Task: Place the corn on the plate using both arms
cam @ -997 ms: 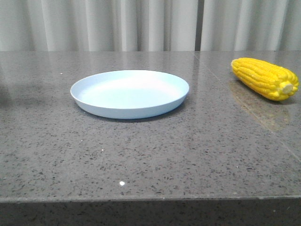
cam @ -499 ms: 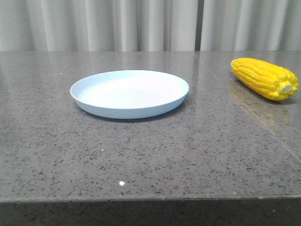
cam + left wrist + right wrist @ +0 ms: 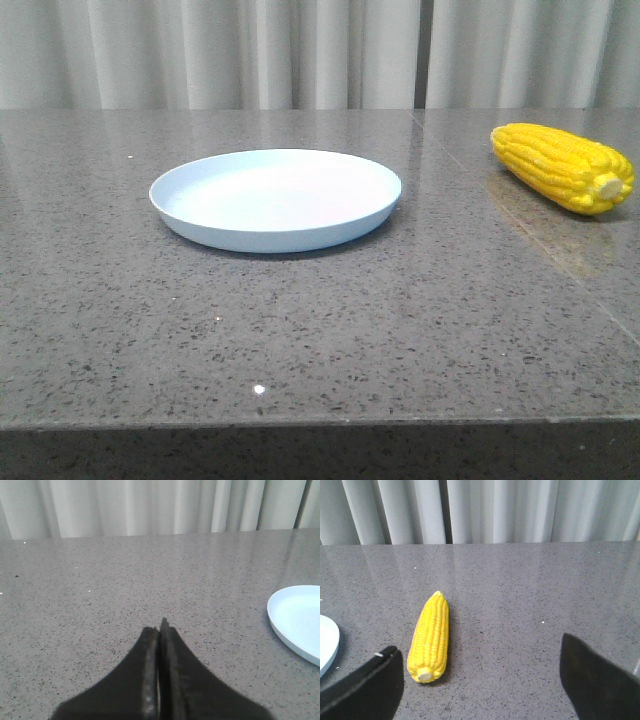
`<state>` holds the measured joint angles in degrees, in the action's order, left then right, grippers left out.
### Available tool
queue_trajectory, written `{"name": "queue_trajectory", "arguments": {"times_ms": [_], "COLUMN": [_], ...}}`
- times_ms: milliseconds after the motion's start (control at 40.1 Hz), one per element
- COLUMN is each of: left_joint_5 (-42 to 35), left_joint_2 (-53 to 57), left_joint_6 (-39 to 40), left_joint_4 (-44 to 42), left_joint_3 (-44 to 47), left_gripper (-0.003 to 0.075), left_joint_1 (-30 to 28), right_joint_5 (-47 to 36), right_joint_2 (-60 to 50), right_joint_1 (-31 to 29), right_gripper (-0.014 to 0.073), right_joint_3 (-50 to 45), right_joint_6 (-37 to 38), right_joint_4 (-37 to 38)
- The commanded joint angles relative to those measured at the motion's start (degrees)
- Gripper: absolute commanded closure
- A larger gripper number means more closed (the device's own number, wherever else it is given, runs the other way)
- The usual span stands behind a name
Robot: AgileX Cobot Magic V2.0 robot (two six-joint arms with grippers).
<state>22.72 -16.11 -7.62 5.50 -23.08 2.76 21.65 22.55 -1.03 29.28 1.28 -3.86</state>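
While the corn [image 3: 565,166] lies at the frame's right and the plate [image 3: 276,199] sits centre-left, the left gripper [image 3: 160,630] is pressed together and the right gripper [image 3: 480,672] spread wide.

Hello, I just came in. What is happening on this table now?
Nothing is being held at this moment. The corn lies on the grey table, to the right of the empty pale blue plate and apart from it. The right tool is open with the corn ahead of it, not touching. The left tool is shut on nothing, raised well away from the plate.
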Motion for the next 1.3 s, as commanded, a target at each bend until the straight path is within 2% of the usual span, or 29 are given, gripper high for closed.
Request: {"name": "queue_trajectory", "arguments": {"times_ms": [0, 424, 548, 848, 1097, 1271], "left_joint_5": [-5.4, -5.4, -5.4, -5.4, -5.4, -5.4], "left_joint_2": [-0.4, -0.4, -0.4, -0.4, -0.4, -0.4], "left_joint_6": [0.0, 0.0, 0.0, 0.0, 0.0, 0.0], "left_joint_4": [0.2, 0.2, 0.2, 0.2, 0.2, 0.2], "left_joint_3": [-1.5, -1.5, -1.5, -1.5, -1.5, -1.5], "left_gripper": [0.0741, 0.0741, 0.0741, 0.0741, 0.0741, 0.0741], "left_joint_1": [0.5, 0.5, 0.5, 0.5, 0.5, 0.5], "right_joint_5": [-4.7, -4.8, -1.0, 7.4, 10.5, 13.2], "right_joint_2": [0.7, 0.7, 2.9, 26.1, 44.5, 55.1], "right_joint_1": [-0.3, -0.3, -0.3, 0.3, 7.1, 8.5], "right_gripper": [-0.0061, -0.0061, -0.0061, -0.0061, -0.0061, -0.0061], "right_joint_3": [2.0, 2.0, 3.6, 17.2, 28.8, 35.4], "right_joint_6": [-0.4, -0.4, -0.4, -0.4, -0.4, -0.4], "right_joint_4": [0.0, -0.3, -1.8, -1.5, -2.5, -5.6]}}
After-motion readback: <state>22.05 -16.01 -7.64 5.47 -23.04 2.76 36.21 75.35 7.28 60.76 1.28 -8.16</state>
